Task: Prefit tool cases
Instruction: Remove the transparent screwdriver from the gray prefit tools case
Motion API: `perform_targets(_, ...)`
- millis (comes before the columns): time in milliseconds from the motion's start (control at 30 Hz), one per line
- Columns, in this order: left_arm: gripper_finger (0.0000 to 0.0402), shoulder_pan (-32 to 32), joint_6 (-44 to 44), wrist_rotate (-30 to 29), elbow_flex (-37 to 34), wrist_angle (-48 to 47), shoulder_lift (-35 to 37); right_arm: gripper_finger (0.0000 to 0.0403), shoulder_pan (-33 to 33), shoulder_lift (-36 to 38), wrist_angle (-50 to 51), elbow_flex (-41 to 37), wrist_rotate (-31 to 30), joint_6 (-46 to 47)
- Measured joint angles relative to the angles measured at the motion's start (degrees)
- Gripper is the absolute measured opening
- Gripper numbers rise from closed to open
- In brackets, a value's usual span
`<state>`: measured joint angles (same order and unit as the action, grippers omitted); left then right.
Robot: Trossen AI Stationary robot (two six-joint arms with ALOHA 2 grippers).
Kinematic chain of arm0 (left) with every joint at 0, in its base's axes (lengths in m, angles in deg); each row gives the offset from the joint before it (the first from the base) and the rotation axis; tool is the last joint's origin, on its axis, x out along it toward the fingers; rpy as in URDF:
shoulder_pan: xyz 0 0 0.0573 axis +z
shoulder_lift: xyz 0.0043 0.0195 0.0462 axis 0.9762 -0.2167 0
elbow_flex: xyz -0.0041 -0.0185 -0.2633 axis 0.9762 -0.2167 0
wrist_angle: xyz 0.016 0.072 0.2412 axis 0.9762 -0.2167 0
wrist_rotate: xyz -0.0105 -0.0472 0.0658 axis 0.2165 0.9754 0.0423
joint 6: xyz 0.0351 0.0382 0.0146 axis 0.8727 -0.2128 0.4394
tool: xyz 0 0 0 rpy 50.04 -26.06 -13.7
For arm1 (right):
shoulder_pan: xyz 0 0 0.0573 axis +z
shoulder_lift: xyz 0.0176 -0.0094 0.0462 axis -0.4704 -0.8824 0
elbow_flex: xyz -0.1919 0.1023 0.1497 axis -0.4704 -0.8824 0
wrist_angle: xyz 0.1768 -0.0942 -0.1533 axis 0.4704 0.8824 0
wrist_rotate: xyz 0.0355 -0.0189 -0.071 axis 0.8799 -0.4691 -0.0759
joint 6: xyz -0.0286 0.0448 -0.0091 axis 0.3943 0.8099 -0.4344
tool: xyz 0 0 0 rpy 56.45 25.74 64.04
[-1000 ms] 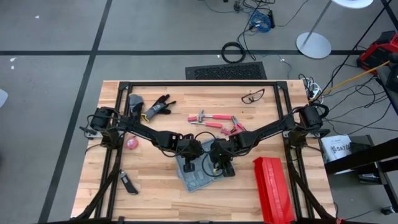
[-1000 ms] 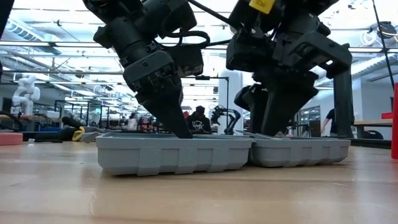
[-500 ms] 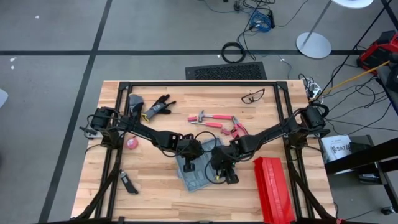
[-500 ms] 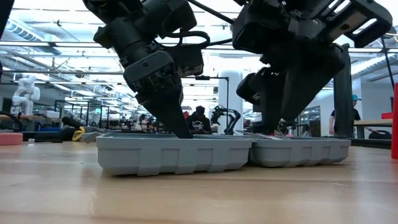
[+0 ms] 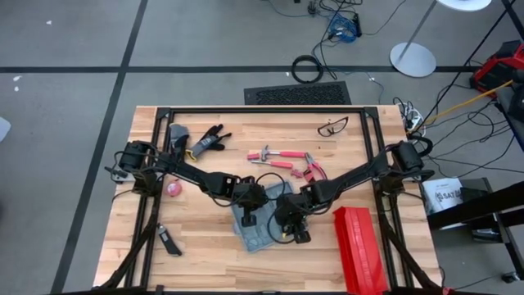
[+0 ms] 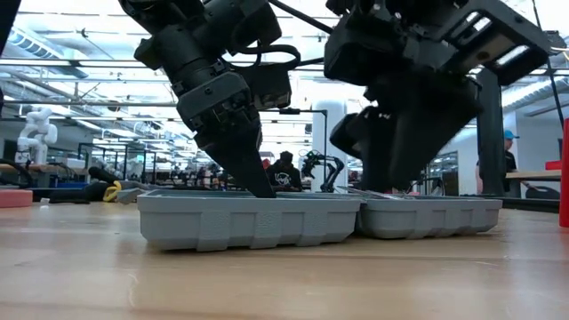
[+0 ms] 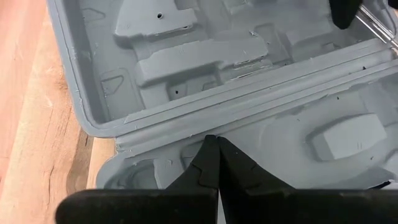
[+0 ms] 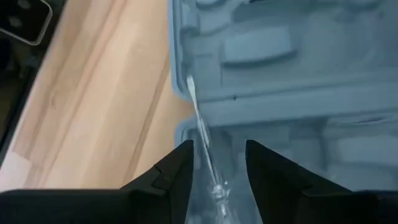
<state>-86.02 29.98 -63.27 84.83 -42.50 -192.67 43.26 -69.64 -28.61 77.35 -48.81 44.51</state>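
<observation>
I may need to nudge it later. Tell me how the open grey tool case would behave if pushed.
The tool case lies opened flat on the wooden table, so it would probably slide, not tip. Its thin moulded shell looks light and slightly flexible. The left end effector, shut and pressing near the hinge, likely pins it.

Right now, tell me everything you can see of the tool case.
The tool case is blue-grey plastic, lying open and flat on the wooden table, its two halves side by side with a ridged hinge strip between. Moulded grey tool slots fill both halves. The left hand, fingers shut, presses at the hinge; the right hand hovers open over it.
</observation>
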Motion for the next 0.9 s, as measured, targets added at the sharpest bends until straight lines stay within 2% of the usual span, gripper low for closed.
perform_targets(300, 0.0, -0.11, 0.0, 0.11, -0.02, 0.12, 0.0, 0.0138, 0.23, -3.18, -3.88, 0.01, 1.21, 0.45)
perform_targets(433, 0.0, -0.11, -0.02, 0.12, -0.04, 0.31, 0.0, 0.01, -0.68, -4.4, -5.89, 0.11, 2.15, 0.25)
perform_targets(567, 0.0, -0.11, -0.04, 0.15, -0.04, 0.46, 0.0, 0.0022, -1.33, -4.83, -7.29, 0.09, 3.29, 0.4)
perform_targets(733, 0.0, -0.11, -0.02, 0.03, -0.04, 0.79, 0.01, 0.0012, -1.64, -3.79, -6.61, -0.08, 2.92, 1.82)
perform_targets(900, 0.0, -0.15, 0.09, -0.81, 0.0, 1.35, 0.0, 0.001, -1.85, 1.49, -2.94, -0.15, -0.21, 3.21)
